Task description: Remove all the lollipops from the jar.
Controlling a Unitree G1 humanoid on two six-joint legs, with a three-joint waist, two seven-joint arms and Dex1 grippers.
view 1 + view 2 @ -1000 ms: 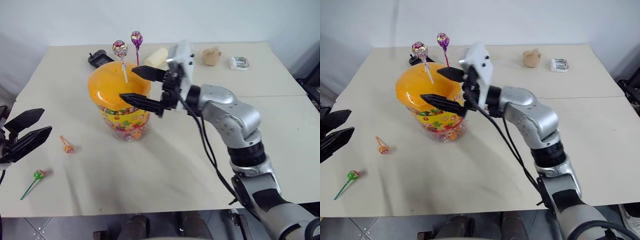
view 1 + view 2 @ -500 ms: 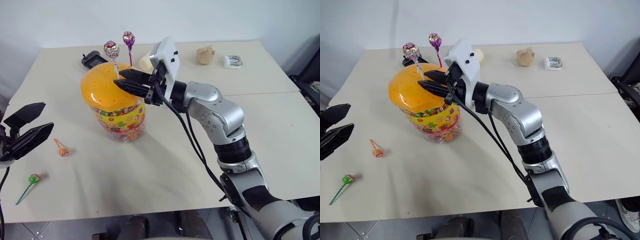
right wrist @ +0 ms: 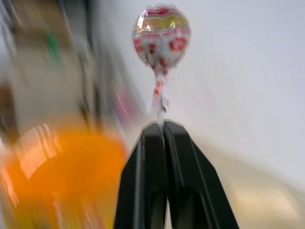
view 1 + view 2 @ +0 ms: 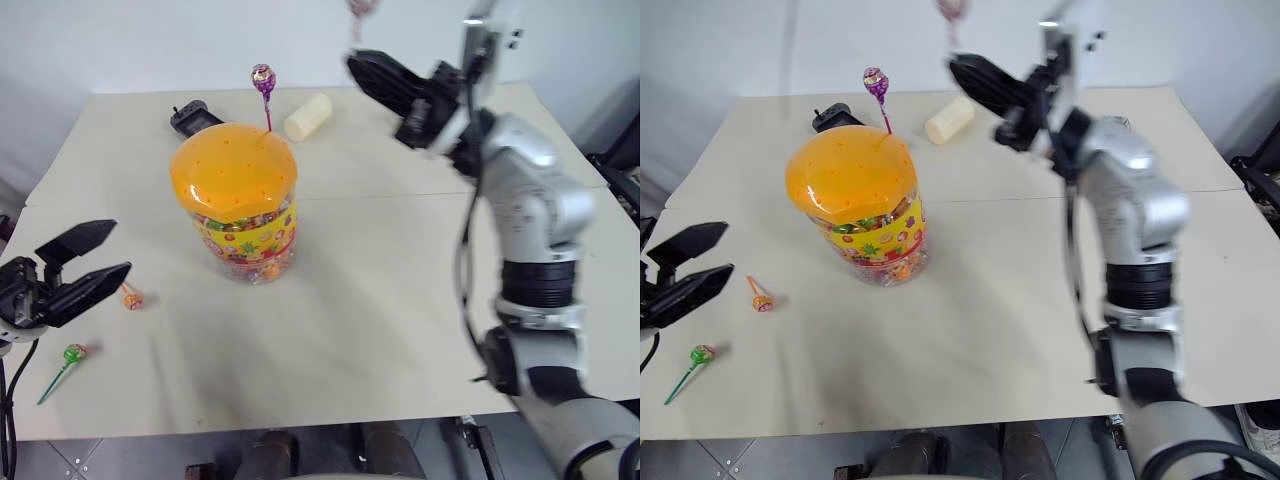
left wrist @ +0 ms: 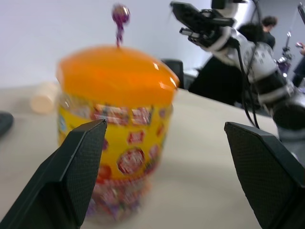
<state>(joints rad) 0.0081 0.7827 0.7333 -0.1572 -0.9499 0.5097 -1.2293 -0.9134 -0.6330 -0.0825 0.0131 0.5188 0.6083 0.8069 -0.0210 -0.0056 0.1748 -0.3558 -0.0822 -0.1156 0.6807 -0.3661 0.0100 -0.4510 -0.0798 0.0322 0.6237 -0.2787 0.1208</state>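
- Jaws of the left gripper (image 4: 78, 268) are standing wide apart with nothing between them, hanging over the table's (image 4: 380, 300) left edge at the middle left of the left eye view; in the left wrist view its two black fingers (image 5: 71, 171) are framing the jar from a short way off, not touching it.
- Lying on the table just below and beside that gripper are two lollipops: the green lollipop (image 4: 73, 353) at the lower left, its stick pointing toward the table's near edge, and the orange lollipop (image 4: 131, 297) a little to its upper right, between the gripper and the jar.
- Standing upright left of centre is the jar (image 4: 240, 215), a clear tub with a yellow fruit-print label, loose wrapped sweets showing through its wall, and a wide orange hole-dotted lid (image 4: 233, 172) sitting on top.
- Sticking up from the far side of that lid is the purple lollipop (image 4: 263, 77), its stick in one of the holes.
- Resting on the table behind the jar are a dark black device (image 4: 192, 117) and, to its right, a pale cream cylinder (image 4: 307, 116) lying on its side.
- Jaws of the right gripper (image 4: 358, 65) are pressing together on the stick of the pink-silver lollipop (image 3: 161, 36), holding it high at the upper centre of the frame, well clear of the jar, with the foil head pointing up.
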